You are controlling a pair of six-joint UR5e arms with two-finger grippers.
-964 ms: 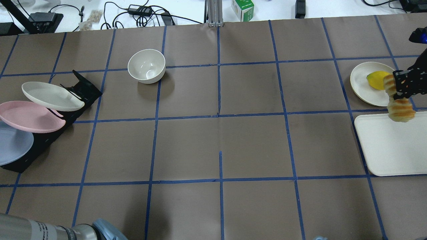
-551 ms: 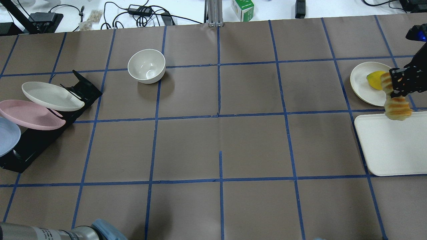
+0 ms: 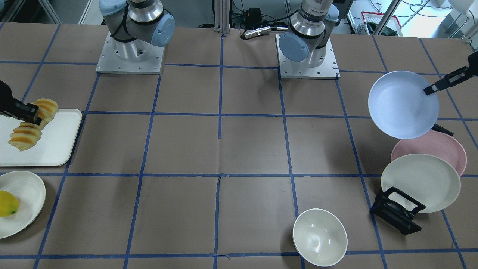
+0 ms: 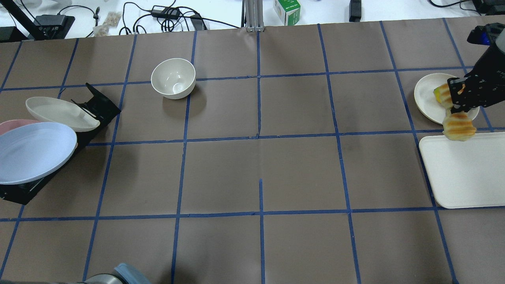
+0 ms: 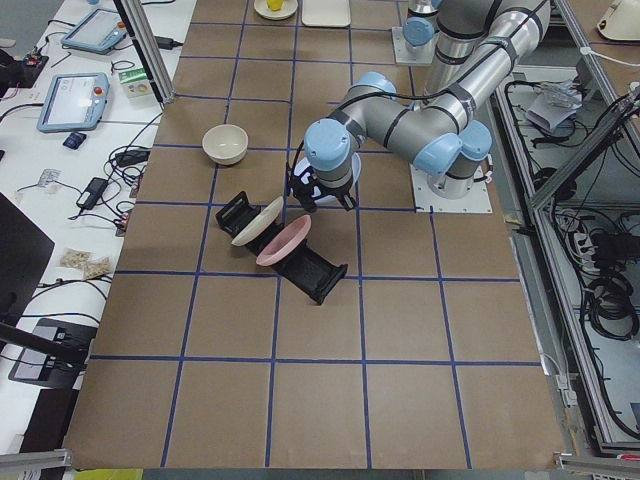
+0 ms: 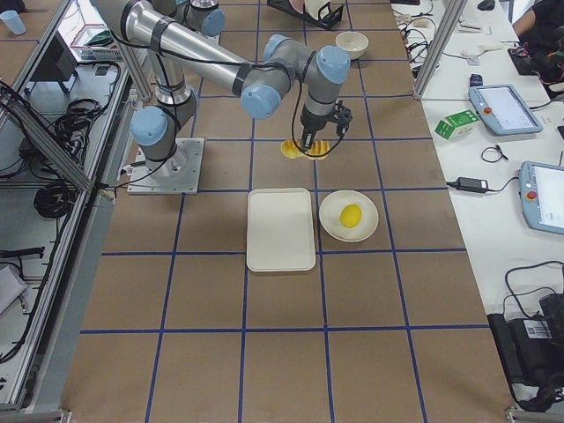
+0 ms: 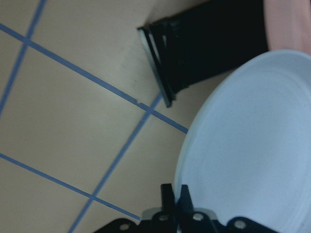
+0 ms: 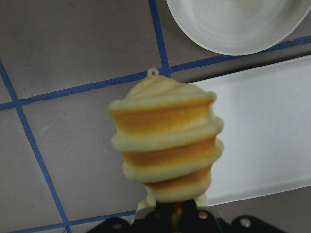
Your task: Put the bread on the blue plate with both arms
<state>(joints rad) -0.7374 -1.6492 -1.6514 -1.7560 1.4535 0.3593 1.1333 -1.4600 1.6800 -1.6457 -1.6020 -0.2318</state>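
The bread (image 4: 458,127) is an orange and pale yellow ridged loaf. My right gripper (image 4: 453,107) is shut on its middle and holds it in the air over the far edge of the white tray (image 4: 465,173). It also shows in the front view (image 3: 26,136) and the right wrist view (image 8: 165,145). The blue plate (image 3: 401,106) is held by its rim in my left gripper (image 3: 428,89), tilted, above the pink plate (image 3: 444,147). In the overhead view the blue plate (image 4: 35,152) covers most of the pink plate. The left wrist view shows the blue plate (image 7: 252,145) in the fingers.
A black rack (image 4: 96,106) holds a cream plate (image 4: 59,114) and the pink plate (image 4: 12,125). A white bowl (image 4: 173,78) stands beyond the rack. A cream plate (image 3: 26,194) with a lemon (image 3: 7,203) sits beside the tray (image 3: 48,149).
The blue plate has come up out of the rack and moved right over the pink plate. The right gripper has carried the bread a little left and farther from me.
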